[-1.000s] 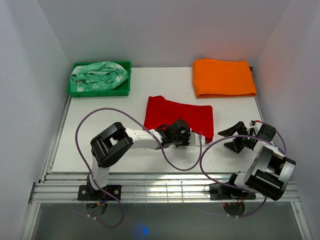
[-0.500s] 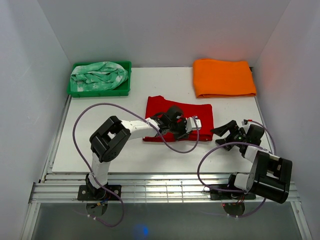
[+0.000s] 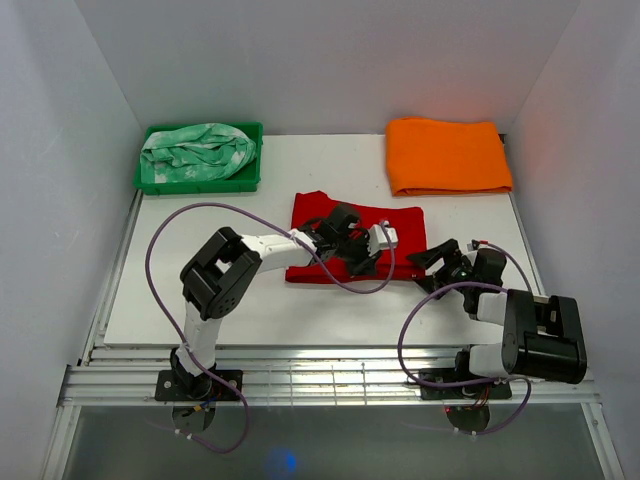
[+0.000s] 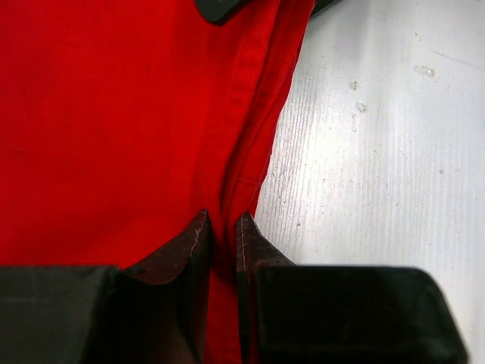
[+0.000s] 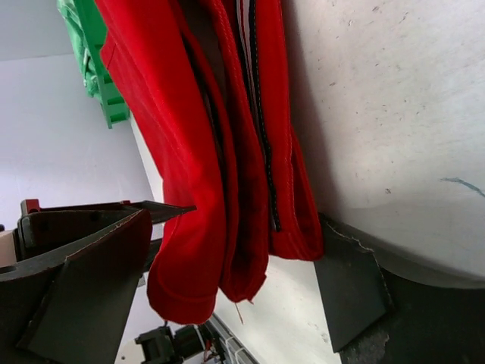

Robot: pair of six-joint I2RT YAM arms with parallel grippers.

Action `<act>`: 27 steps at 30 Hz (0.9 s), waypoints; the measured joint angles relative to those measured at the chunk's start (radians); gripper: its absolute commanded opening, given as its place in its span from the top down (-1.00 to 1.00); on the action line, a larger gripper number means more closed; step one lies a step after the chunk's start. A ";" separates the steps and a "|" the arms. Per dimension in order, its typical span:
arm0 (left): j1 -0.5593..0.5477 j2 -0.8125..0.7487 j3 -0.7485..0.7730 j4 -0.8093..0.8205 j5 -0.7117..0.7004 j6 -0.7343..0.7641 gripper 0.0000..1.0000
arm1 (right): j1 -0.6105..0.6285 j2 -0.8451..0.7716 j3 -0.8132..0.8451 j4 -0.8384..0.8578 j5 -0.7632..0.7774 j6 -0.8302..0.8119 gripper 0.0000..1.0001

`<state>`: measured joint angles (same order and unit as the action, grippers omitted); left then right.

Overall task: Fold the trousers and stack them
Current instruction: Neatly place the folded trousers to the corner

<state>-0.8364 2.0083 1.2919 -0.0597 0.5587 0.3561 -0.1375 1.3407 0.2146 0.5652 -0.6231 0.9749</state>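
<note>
The red trousers [image 3: 325,222] lie folded in the middle of the white table [image 3: 179,306]. My left gripper [image 3: 372,243] is over their right part, shut on a fold of the red cloth. In the left wrist view that fold [image 4: 235,152] runs up from between the two dark fingertips [image 4: 198,246] of the gripper [image 4: 222,231]. My right gripper [image 3: 437,262] stands open at the trousers' right edge. In the right wrist view the layered red edge [image 5: 197,152] hangs between the wide-apart jaws of the gripper [image 5: 258,220], one finger [image 5: 91,265] on each side.
A green tray [image 3: 200,186] at the back left holds mint green and white patterned cloth [image 3: 195,150]. Folded orange cloth [image 3: 447,155] lies at the back right. White walls close in the table on three sides. Purple cables loop round both arms.
My left gripper has stayed almost in place, keeping hold of the trousers' near right part. My right gripper has slid left up to the trousers' right edge.
</note>
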 measured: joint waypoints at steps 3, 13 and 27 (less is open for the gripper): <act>0.006 0.001 0.004 -0.001 0.012 -0.009 1.00 | 0.009 0.028 0.000 0.036 0.001 0.047 -0.80; 0.022 0.020 0.031 0.002 0.055 -0.023 1.00 | 0.051 0.004 -0.024 0.051 0.058 0.147 -0.80; 0.032 0.053 0.050 0.015 0.122 -0.041 1.00 | 0.103 0.145 -0.010 0.276 0.132 0.237 -0.80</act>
<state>-0.8047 2.0613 1.3415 -0.0448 0.6804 0.3153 -0.0349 1.4860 0.2043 0.8410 -0.4915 1.2114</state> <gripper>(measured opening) 0.255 0.898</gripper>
